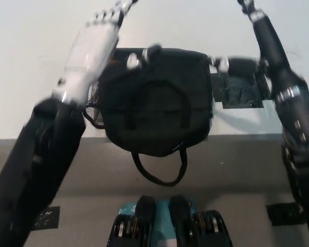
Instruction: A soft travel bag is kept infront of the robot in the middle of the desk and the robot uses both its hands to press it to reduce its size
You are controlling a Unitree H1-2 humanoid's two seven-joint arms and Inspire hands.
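At the left of the head view the white left hand [92,43] is seen raised over the far left corner of the soft travel bag [157,110]. It is motion-blurred; its fingers appear spread, reaching toward the far edge of the picture, and nothing is held in it. Whether it touches the bag cannot be told.

In the middle, the black bag is placed on the white surface [31,67], its near edge overhanging the surface's near edge and a strap loop [159,172] hanging below. A mesh pocket [94,105] is seen on its left side, and a carry handle lies flat on its top. The bag looks still full and rounded, not flattened.

To the right, a patch of black tape [242,95] is stuck on the surface just beside the bag. The black right hand [237,64] is seen above that tape, near the bag's far right corner, heavily blurred; whether its fingers are apart or together cannot be told.

No pressing contact is shown at this moment, but the pressing is judged already made: both hands were down on the bag's top earlier and are now rising away from it.
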